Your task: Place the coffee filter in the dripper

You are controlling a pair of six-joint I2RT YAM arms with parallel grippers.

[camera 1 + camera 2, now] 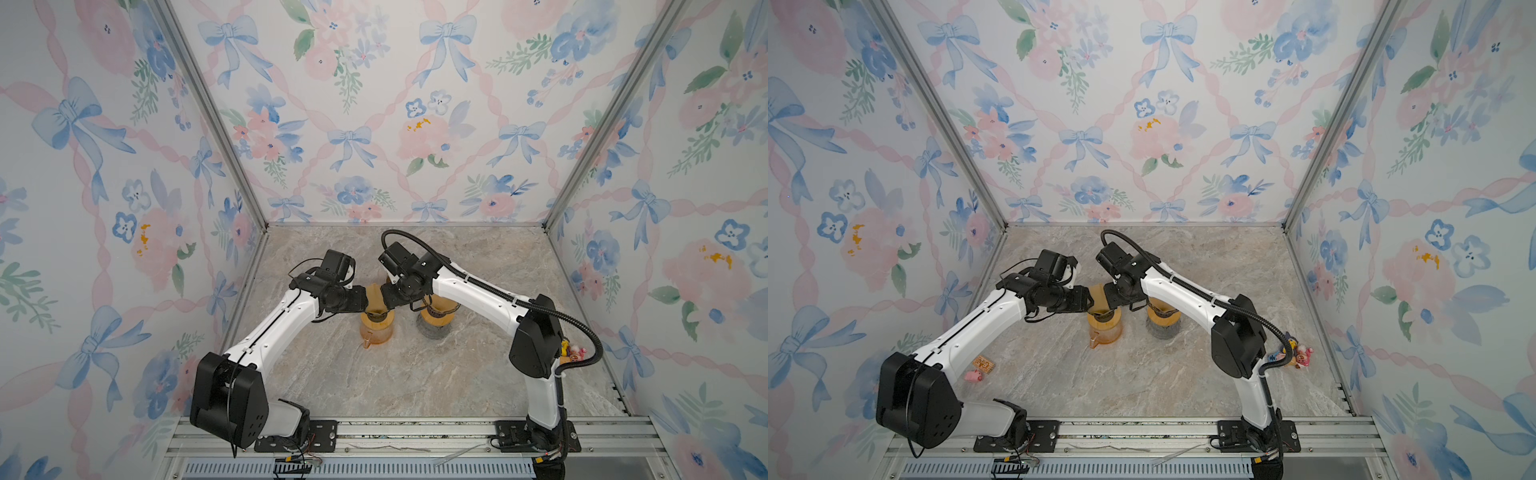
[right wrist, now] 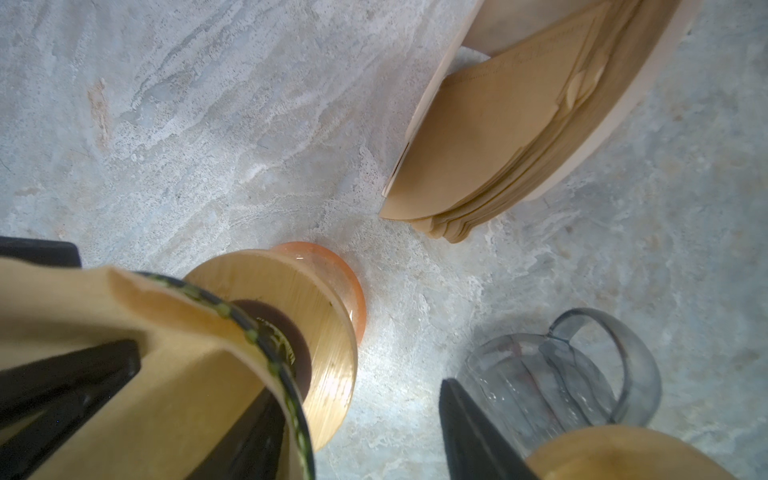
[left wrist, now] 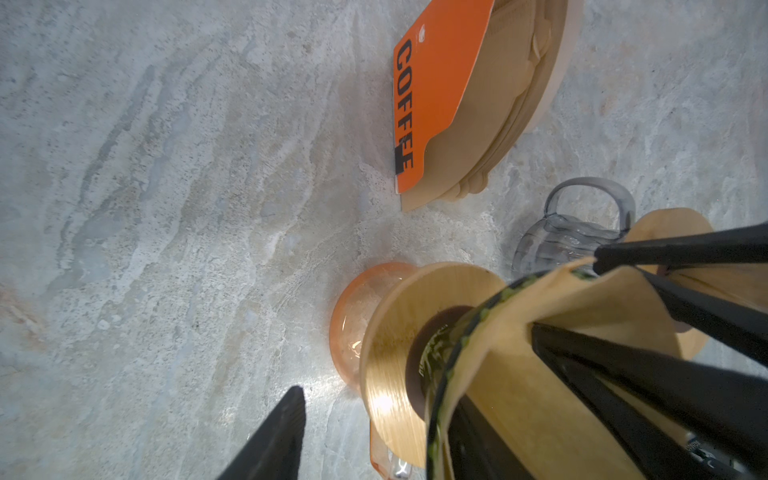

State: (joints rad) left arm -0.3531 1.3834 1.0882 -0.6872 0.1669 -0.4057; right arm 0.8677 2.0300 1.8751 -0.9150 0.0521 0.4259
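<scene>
A brown paper coffee filter (image 1: 374, 293) (image 1: 1098, 293) stands in the mouth of the dripper (image 1: 376, 318), a dark green-rimmed cone (image 3: 453, 357) (image 2: 266, 353) with a wooden collar on an orange carafe (image 3: 353, 307). The filter's upper edge (image 3: 561, 299) (image 2: 83, 307) rises above the rim. My left gripper (image 1: 365, 301) (image 3: 384, 411) and right gripper (image 1: 384, 299) (image 2: 365, 407) meet over it from opposite sides, both open. Each has one finger down at the filter's wall inside the rim and the other outside the dripper. Their inner fingertips are hidden by the paper.
A grey glass carafe (image 1: 436, 328) (image 2: 540, 382) with its own wooden-collared dripper stands just right of the orange one. Behind them a wooden holder with a stack of filters (image 2: 498, 124) carries an orange COFFEE card (image 3: 436, 83). Small toys (image 1: 1296, 353) and tags (image 1: 982, 368) lie beside the arms.
</scene>
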